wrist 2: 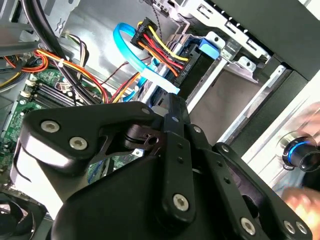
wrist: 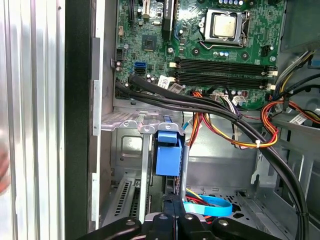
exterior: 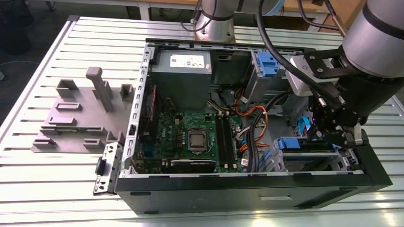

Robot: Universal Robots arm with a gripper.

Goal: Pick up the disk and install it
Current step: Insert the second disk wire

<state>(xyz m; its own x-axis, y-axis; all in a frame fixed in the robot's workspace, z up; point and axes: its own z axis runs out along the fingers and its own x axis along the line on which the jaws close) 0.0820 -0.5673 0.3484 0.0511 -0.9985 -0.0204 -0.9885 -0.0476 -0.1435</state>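
The disk's bright blue carrier end [exterior: 289, 143] shows in a slot of the silver drive cage [exterior: 311, 156], at the front corner of the open computer case on the exterior view's right. The same blue carrier end [wrist: 168, 152] shows in the first wrist view, standing between the cage's metal rails, and again as a blue carrier end [wrist 2: 210, 48] in the second wrist view. My gripper [exterior: 341, 138] hangs inside the case just beside the cage. Its black fingers [wrist 2: 172, 107] are pressed together with nothing between them, close to a light blue flat cable [wrist 2: 137, 65]. The gripper [wrist: 172, 214] points toward the carrier.
The case holds a green motherboard [exterior: 189, 137], a grey power supply box [exterior: 181, 71], bundles of coloured wires [wrist: 235, 127] and thick black cables [wrist: 200, 107] near the cage. A second cage with a blue latch [exterior: 267, 64] stands further back. A grey fixture plate [exterior: 79, 116] lies on the slatted table.
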